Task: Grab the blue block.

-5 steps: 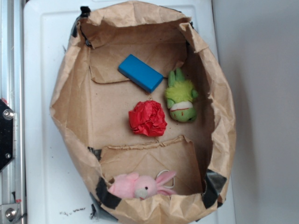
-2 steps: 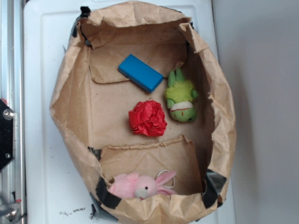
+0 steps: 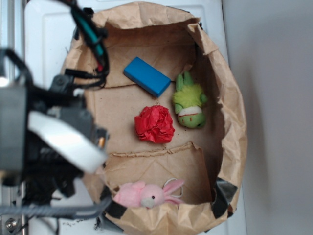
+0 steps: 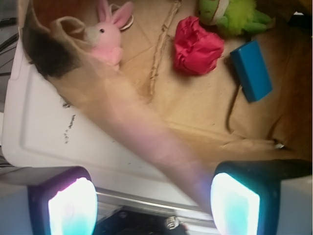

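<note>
The blue block (image 3: 147, 76) lies flat, untouched, at the far end of the brown paper bag (image 3: 230, 103); the grab is entirely ahead. From the left, the gripper (image 4: 154, 203) hangs outside the bag's rim, fingers wide apart and empty. Rightward sit a pink bunny (image 3: 146, 194), red crumpled ball (image 3: 155, 124) and green plush toy (image 3: 189, 102); the bag's wall stands between.

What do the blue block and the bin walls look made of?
The blue block looks like rigid foam or plastic: smooth, matte, crisp edges, darker sides, though which one is unclear. The bin walls look like brown kraft paper: creased, crumpled rim, patched with dark tape.
</note>
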You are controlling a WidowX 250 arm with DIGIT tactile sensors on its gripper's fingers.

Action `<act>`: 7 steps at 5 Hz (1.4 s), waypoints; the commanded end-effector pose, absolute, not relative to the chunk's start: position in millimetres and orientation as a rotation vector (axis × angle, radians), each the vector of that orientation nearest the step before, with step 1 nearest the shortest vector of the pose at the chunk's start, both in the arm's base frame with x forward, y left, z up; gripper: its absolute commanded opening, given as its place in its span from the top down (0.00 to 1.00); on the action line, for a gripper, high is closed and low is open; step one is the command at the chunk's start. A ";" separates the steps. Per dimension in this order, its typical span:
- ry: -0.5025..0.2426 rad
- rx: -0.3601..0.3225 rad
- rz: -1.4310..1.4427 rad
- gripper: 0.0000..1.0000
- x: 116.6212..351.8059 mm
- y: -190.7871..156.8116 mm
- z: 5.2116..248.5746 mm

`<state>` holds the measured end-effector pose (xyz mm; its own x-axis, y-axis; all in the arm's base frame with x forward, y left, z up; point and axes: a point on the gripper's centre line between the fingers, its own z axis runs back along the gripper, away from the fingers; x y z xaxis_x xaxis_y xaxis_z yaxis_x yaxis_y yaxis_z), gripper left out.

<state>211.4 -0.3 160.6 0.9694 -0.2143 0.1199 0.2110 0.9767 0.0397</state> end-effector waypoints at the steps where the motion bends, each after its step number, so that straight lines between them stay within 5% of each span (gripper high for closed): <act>1: -0.120 -0.031 -0.358 0.00 232.6 46.2 194.7; 2: -0.148 -0.113 -0.356 0.00 249.4 63.2 188.9; 3: -0.204 -0.022 -0.384 0.00 271.6 60.5 169.4; 5: -0.229 -0.057 -0.540 0.00 267.1 50.4 129.7; 7: -0.229 -0.057 -0.540 0.00 267.1 50.4 129.7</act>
